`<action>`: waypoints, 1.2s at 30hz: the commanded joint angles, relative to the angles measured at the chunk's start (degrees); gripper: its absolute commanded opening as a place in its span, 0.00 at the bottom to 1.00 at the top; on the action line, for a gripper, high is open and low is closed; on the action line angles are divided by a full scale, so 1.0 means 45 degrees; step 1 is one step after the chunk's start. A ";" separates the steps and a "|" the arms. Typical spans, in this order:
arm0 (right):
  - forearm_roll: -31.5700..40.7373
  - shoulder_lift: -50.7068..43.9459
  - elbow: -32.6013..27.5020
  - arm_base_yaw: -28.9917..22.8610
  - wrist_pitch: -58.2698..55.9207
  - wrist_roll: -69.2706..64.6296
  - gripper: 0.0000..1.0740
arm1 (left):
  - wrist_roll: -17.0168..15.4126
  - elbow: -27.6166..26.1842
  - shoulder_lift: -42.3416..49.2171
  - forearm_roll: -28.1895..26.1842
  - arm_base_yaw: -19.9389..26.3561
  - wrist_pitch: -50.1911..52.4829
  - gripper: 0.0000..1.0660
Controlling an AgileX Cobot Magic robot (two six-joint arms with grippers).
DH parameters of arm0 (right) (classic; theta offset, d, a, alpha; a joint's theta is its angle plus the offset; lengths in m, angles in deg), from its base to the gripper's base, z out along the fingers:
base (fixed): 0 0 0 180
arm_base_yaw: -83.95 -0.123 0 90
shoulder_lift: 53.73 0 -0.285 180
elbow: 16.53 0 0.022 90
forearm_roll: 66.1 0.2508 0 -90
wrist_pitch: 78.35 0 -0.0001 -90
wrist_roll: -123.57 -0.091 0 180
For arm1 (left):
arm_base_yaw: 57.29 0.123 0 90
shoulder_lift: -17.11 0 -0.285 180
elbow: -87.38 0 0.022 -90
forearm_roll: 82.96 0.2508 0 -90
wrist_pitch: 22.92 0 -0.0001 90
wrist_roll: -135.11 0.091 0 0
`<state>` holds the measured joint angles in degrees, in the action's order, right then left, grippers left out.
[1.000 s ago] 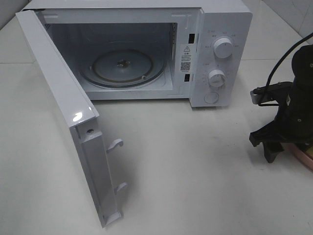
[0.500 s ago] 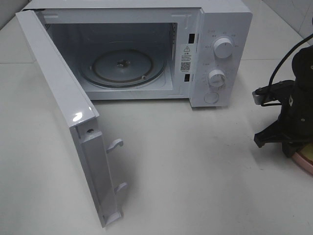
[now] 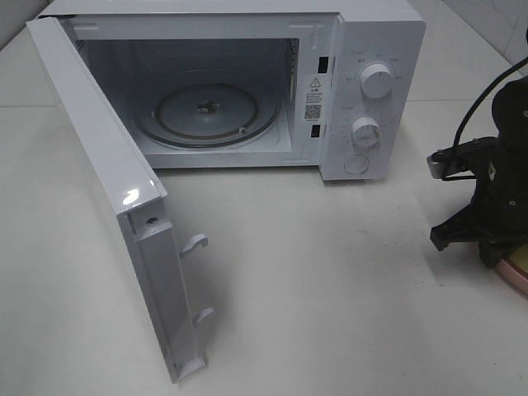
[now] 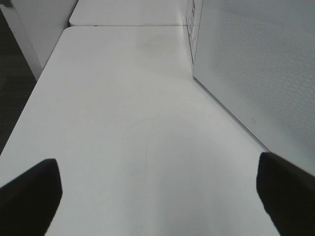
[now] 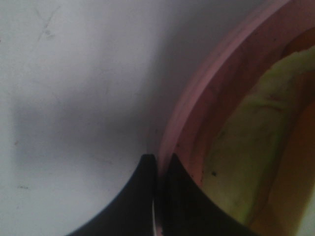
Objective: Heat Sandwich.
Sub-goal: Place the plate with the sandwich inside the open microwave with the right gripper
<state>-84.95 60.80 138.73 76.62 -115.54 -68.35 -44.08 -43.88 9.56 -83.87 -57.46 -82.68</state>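
Note:
The sandwich [image 5: 256, 142] shows best in the right wrist view, as a pale green and yellowish layer lying in the round pink plate [image 5: 197, 113]. My right gripper [image 5: 158, 164] is shut, its two dark fingers pinched together on the plate's rim. Seen from the high camera, the right arm [image 3: 495, 206] stands over the plate [image 3: 518, 271] at the table's right edge and leaves part of the sandwich in view. My left gripper [image 4: 157, 196] is open over bare table beside the microwave's open door, with nothing between its fingers.
The white microwave [image 3: 363, 91] stands at the back with its door [image 3: 107, 181] swung wide open to the left. Its glass turntable [image 3: 206, 111] carries nothing. Two knobs [image 3: 377, 82] sit on the right panel. White table [image 3: 330, 289] lies between the microwave and the plate.
The right gripper has shifted slightly right and down onto the plate and closed on its rim. The left arm and the microwave have not moved.

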 commanded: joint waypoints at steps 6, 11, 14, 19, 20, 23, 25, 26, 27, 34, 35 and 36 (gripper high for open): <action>-0.0980 -0.0216 0.0051 -0.0051 -0.0968 -0.0904 0.00 | -0.0013 0.0013 0.0357 0.0038 0.0013 0.0102 0.95; -0.1451 -0.0713 0.0051 -0.0395 -0.1337 -0.1146 0.00 | -0.0013 0.0013 0.0357 0.0038 0.0013 0.0102 0.95; -0.1783 -0.1044 0.0051 -0.0751 -0.1884 -0.1426 0.00 | -0.0013 0.0013 0.0357 0.0038 0.0013 0.0102 0.95; -0.1783 -0.1362 0.0038 -0.1222 -0.2534 -0.1451 0.00 | -0.0013 0.0013 0.0357 0.0038 0.0013 0.0102 0.95; -0.1783 -0.1362 0.0038 -0.1222 -0.2534 -0.1451 0.00 | -0.0013 0.0013 0.0357 0.0038 0.0013 0.0102 0.95; -0.1783 -0.1693 0.0025 -0.1706 -0.2979 -0.1439 0.01 | -0.0013 0.0013 0.0357 0.0038 0.0013 0.0102 0.95; -0.1783 -0.1770 0.0013 -0.1821 -0.3119 -0.1426 0.01 | -0.0013 0.0013 0.0357 0.0038 0.0013 0.0102 0.95; -0.1783 -0.1897 -0.0025 -0.1948 -0.3272 -0.1426 0.01 | -0.0013 0.0013 0.0357 0.0038 0.0013 0.0102 0.95; -0.1783 -0.2190 -0.0216 -0.2165 -0.3323 -0.1426 0.01 | -0.0013 0.0013 0.0357 0.0038 0.0013 0.0102 0.95; -0.1630 -0.3234 -0.0853 -0.2903 -0.3731 -0.1451 0.01 | -0.0013 0.0013 0.0357 0.0038 0.0013 0.0102 0.95; -0.1592 -0.3425 -0.0929 -0.3056 -0.3845 -0.1502 0.01 | -0.0013 0.0013 0.0357 0.0038 0.0013 0.0102 0.95; -0.1439 -0.3756 -0.1070 -0.3323 -0.3998 -0.1490 0.01 | -0.0013 0.0013 0.0357 0.0038 0.0013 0.0102 0.95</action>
<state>-90.79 45.39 134.49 62.52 -131.98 -74.54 -44.08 -43.88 9.56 -83.87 -57.46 -82.68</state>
